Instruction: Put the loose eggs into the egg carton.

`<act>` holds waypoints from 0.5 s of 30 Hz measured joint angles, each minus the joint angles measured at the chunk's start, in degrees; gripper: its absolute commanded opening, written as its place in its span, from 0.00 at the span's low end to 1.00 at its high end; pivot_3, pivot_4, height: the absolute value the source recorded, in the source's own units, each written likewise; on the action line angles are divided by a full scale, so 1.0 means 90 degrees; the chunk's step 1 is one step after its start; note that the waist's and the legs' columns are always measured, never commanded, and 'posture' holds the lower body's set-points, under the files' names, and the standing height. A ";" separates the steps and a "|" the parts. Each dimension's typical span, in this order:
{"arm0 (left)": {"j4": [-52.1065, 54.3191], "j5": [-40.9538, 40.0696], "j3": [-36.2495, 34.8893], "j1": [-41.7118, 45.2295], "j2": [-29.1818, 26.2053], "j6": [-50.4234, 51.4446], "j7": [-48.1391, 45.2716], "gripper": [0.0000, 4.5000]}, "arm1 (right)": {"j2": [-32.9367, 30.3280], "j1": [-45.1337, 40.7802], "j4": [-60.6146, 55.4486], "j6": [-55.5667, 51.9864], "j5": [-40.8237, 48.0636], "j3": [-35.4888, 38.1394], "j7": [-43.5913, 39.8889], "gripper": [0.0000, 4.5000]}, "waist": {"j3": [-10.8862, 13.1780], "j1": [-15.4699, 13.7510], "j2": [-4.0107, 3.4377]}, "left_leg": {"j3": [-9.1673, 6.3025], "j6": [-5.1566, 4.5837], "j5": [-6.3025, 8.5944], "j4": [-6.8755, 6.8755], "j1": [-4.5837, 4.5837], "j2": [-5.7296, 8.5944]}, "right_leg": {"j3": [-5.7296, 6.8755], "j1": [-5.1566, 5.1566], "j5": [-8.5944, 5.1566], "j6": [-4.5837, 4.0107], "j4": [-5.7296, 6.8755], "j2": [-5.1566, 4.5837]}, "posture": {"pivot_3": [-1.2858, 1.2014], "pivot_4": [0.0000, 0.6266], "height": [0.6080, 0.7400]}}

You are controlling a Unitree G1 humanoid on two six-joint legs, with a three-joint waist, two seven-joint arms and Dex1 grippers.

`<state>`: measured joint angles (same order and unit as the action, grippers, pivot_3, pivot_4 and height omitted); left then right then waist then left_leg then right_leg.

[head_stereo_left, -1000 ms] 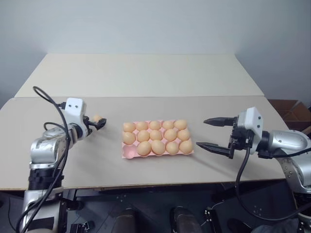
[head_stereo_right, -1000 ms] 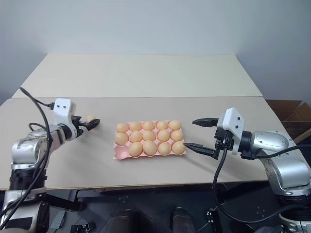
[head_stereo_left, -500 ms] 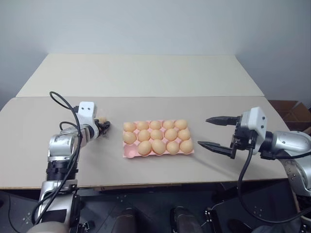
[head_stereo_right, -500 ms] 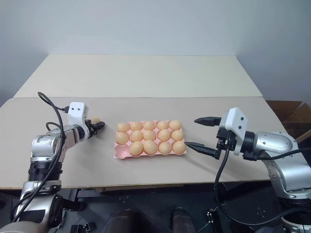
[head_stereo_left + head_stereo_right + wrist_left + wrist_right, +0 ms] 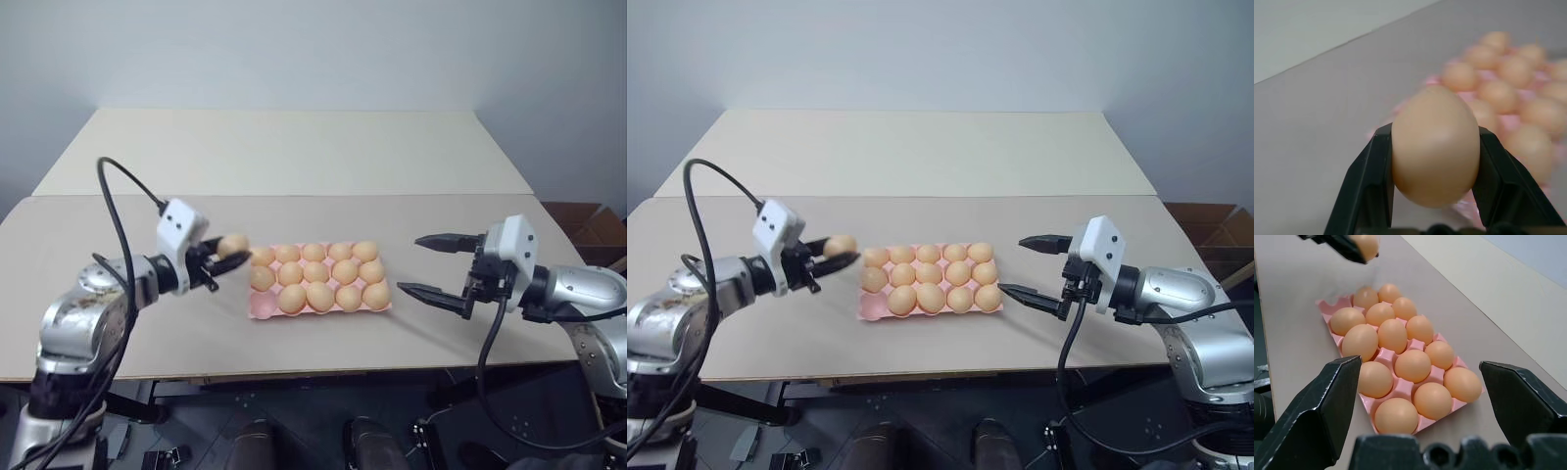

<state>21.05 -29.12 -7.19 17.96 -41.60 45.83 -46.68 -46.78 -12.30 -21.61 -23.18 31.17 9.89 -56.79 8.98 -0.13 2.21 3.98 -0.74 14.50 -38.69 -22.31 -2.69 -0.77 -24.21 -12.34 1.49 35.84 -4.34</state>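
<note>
Carrying one egg toward the carton, the left gripper has its jaws clamped on the egg's two flanks, as the left wrist view shows plainly. The egg hangs clear of the table, just off the carton's 9 o'clock edge and above its near-left end.

The carton lies at table centre, fourteen eggs seated. The one vacant cup sits at the carton's 7 o'clock corner, in the front row, nearest the loaded gripper. No other egg lies loose on the table.

The right gripper stands at the carton's 3 o'clock, near but apart from it, jaws spread wide and holding nothing.

Judgement: the step in hand is transport of what appears to be the last egg. The next move calls for a short carry over the vacant corner cup, a descent until the egg seats, then release. The neighbouring eggs stand close on two sides, so the fingers need clearance when they part; a high release risks a crack or a roll off the edge.
</note>
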 measured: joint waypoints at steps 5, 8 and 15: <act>0.0106 0.0004 0.0405 -0.0149 -0.0107 -0.0354 -0.0393 0.43 | 0.0012 0.0193 -0.0118 -0.0012 0.0033 0.0002 0.0073 1.00 | 0.0000 -0.0034 0.0000 | -0.0001 -0.0001 0.0000 -0.0002 -0.0001 0.0000 | 0.0000 0.0000 -0.0003 -0.0001 0.0001 0.0003 | 0.52 0.24 1.00; 0.0106 0.0072 0.0672 -0.0153 -0.0158 -0.0370 -0.0439 0.43 | 0.0011 0.0211 -0.0189 -0.0019 0.0069 0.0013 0.0097 1.00 | 0.0000 -0.0039 0.0000 | -0.0001 -0.0001 0.0000 -0.0002 -0.0002 0.0000 | 0.0000 0.0000 -0.0003 0.0000 -0.0001 0.0004 | 0.52 0.24 1.00; 0.0178 0.0157 0.0977 -0.0274 -0.0539 -0.0369 -0.0668 0.68 | 0.0010 0.0308 -0.0276 -0.0061 0.0079 0.0052 0.0217 1.00 | 0.0000 -0.0037 0.0000 | -0.0001 -0.0002 0.0000 -0.0003 0.0001 -0.0001 | -0.0001 0.0000 -0.0004 0.0000 0.0001 0.0005 | 0.52 0.24 1.00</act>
<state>22.66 -27.71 1.60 15.50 -46.45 42.51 -52.70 -46.69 -9.53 -24.10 -23.73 31.88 10.36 -54.84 8.98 -0.47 2.21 3.96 -0.75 14.50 -38.72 -22.30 -2.71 -0.77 -24.21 -12.37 1.49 35.85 -4.29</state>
